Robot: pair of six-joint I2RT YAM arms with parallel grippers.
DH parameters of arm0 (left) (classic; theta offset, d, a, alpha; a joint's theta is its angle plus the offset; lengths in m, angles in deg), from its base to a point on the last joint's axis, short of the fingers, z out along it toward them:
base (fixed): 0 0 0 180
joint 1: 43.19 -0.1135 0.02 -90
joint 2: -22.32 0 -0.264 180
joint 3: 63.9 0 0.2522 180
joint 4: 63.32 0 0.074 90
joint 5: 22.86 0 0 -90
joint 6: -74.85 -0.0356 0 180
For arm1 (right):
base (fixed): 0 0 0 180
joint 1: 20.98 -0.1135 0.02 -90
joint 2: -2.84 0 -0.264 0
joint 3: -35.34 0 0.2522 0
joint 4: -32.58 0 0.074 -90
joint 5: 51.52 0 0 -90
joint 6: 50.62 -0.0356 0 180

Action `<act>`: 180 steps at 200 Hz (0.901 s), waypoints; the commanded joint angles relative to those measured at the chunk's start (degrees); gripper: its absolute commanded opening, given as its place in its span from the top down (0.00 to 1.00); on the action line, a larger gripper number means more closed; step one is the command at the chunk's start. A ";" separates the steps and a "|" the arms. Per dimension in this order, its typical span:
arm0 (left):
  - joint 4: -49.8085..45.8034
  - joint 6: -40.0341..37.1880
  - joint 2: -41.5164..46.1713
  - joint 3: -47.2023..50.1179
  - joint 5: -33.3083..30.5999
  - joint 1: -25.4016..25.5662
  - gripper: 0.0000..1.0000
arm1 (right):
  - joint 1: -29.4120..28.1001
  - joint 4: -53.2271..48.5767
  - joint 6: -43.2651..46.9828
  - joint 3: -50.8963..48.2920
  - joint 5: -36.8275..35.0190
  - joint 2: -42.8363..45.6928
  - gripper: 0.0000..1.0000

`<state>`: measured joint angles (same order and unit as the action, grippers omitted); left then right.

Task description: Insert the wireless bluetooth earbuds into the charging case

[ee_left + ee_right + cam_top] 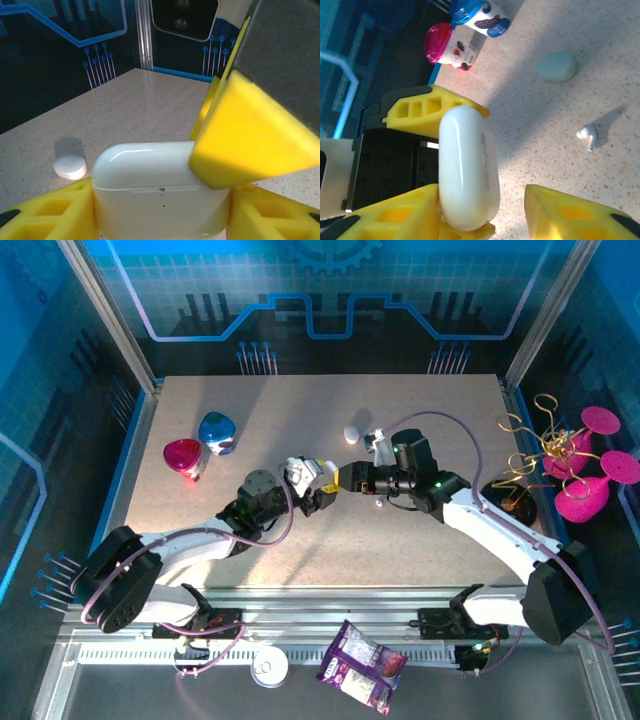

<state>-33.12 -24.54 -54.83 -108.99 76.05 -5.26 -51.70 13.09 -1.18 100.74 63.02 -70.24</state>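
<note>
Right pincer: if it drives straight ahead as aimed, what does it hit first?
The glossy white pebble-shaped plastic charging case, sitting between the fingers of the right pincer and clamped by the left pincer. How deep it sits is unclear.

The worktop [300,400] is a beige speckled slab. On its left part a magenta tub [182,458] and a blue tub [217,432] lie just beside each other. Toward the far middle rests a pale rounded case [351,434]. A single white earbud [587,135] lies on the bare surface, apart from the case. At the right edge stands a gold wire stand [545,445] with pink discs.
</note>
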 commanded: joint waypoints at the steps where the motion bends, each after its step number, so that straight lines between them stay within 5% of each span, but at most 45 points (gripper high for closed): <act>1: 0.02 -0.28 2.17 -0.81 3.76 0.40 0.47 | -0.55 0.90 1.80 -0.05 -1.13 -1.45 0.59; 96: -4.14 1.18 1.51 -3.09 5.24 0.44 0.45 | -0.56 -3.98 9.78 2.37 1.23 -2.95 0.80; 180: -5.94 6.28 3.06 -2.25 9.17 -0.41 0.06 | 3.76 -5.72 15.32 2.77 3.13 0.85 0.80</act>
<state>-39.55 -21.09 -54.28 -110.41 80.11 -5.15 -50.04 8.69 10.54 102.07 64.53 -71.75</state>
